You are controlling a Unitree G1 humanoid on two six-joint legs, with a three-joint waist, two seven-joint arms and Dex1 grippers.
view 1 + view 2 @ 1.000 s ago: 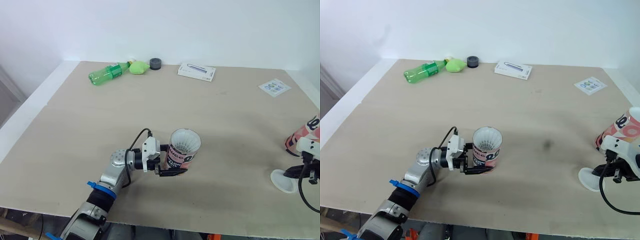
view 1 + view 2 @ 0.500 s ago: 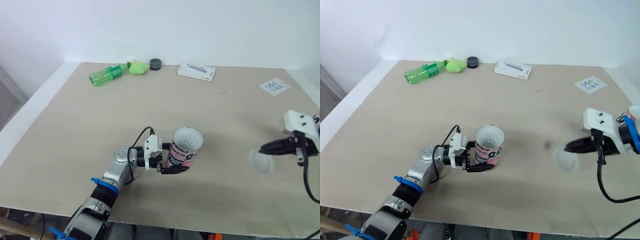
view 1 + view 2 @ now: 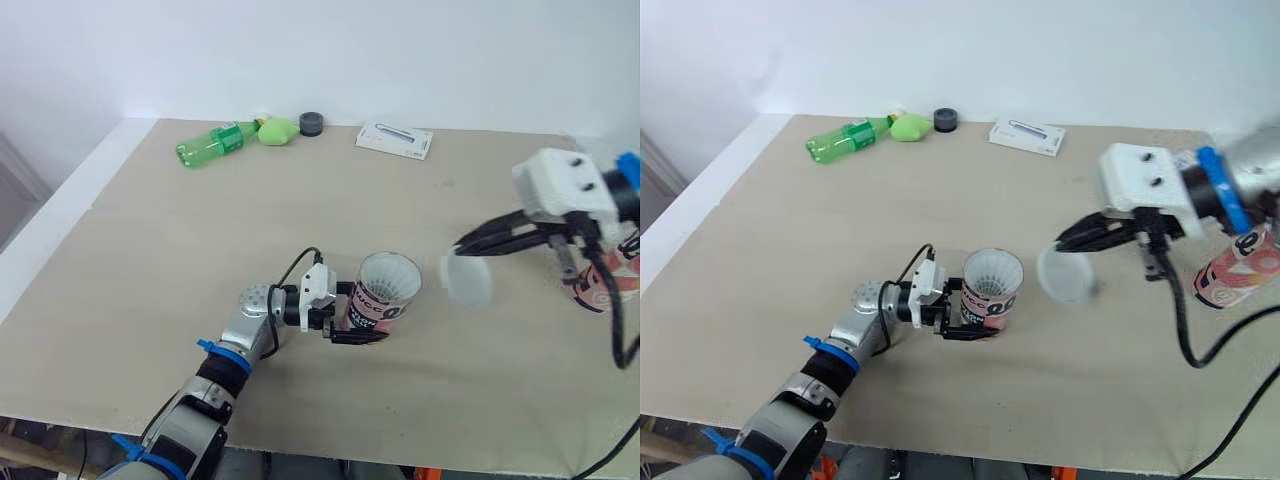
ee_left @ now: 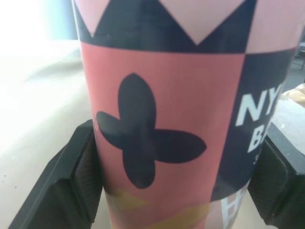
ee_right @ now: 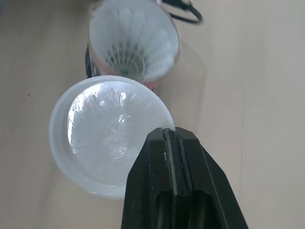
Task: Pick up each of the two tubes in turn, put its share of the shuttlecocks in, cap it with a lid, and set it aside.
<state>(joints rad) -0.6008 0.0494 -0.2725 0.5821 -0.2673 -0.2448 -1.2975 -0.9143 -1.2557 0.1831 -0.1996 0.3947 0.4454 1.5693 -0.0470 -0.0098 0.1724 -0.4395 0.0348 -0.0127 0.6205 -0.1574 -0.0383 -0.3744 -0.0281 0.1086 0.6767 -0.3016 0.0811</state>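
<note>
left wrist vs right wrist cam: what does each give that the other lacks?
Left wrist: the tube's printed side wall, with a black cross shape and white letters, and the left gripper clamped on it. Right wrist: the tube's open mouth with shuttlecocks inside, and the lid pinched at its rim by the right gripper, not yet on the tube. Both: the tube and the table.
</note>
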